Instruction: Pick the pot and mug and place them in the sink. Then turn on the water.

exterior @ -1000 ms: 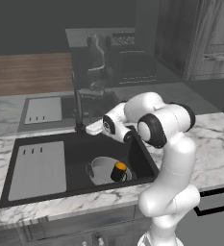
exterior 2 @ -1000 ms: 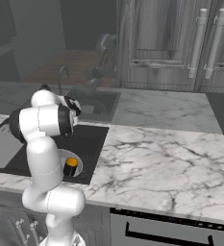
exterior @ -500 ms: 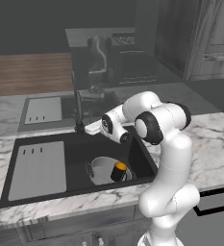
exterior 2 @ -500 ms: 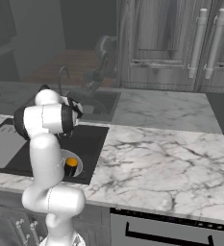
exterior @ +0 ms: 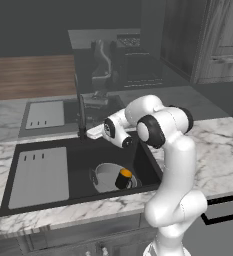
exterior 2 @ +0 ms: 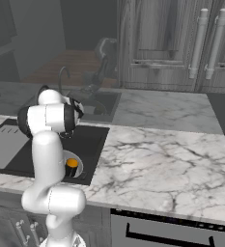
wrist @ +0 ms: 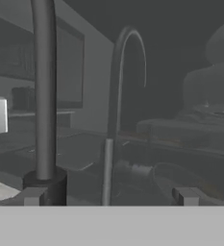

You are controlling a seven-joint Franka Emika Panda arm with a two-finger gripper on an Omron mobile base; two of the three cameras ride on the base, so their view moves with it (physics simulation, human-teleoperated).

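Gripper (wrist: pixel 108 196): held open, tips set wide apart, close by faucet (exterior: pixel 81 114) base.
Pot (exterior: pixel 107 177): seen in sink (exterior: pixel 83 156), right part.
Mug (exterior: pixel 122 178): seen inside pot, orange top up.
Drain panel (exterior: pixel 39 176): laid in sink, left part.

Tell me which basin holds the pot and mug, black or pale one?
The black sink in front: pot and mug sit inside it. The paler, hazy basin is only the sink's reflection in the shiny wall behind.
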